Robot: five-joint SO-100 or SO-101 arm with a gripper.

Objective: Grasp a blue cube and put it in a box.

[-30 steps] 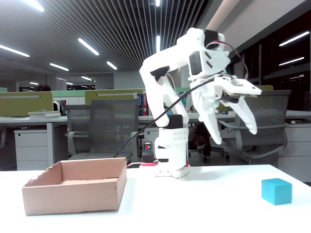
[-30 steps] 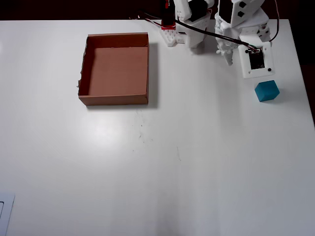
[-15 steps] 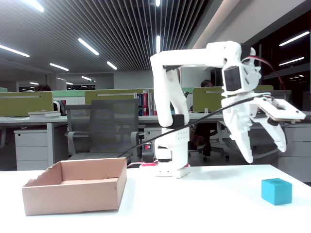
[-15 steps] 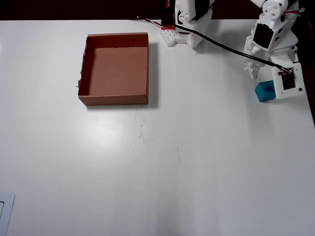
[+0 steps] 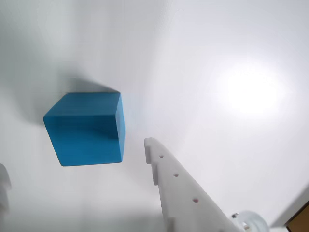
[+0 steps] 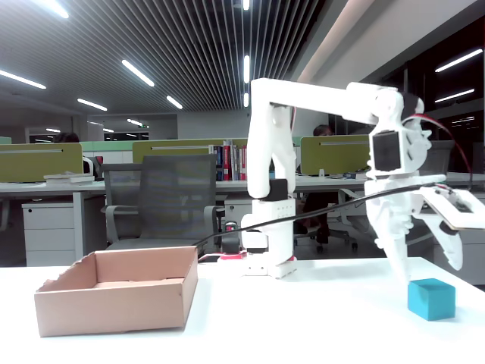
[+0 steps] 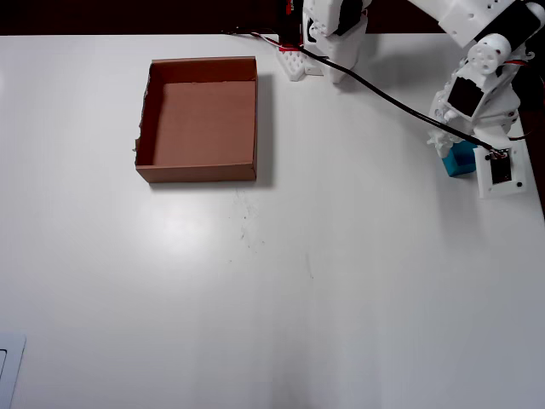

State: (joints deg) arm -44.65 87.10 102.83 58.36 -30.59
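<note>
- Cyan-blue and matte, the blue cube (image 6: 431, 299) sits on the white table (image 7: 341, 281) at its far right edge in the overhead view, well apart from the box (image 7: 200, 119) at the far left.
- No brand, label or writing can be read on any face of the cube, the box or the arm.
- Gripper (image 6: 428, 265): the jaws are spread wide apart, released, gripping nothing; in the fixed view the two fingers straddle the cube from above, one tip just left of it.
- Wrist view only: the cube (image 5: 87, 128) lies in the gap between a perforated white finger (image 5: 178, 188) at right and a sliver of the other at the left edge.
- Fixed view only: office desks, a mesh chair (image 6: 155, 205) and ceiling lights behind.
- Overhead view only: the box's bare floor, and the arm covering much of the cube.
</note>
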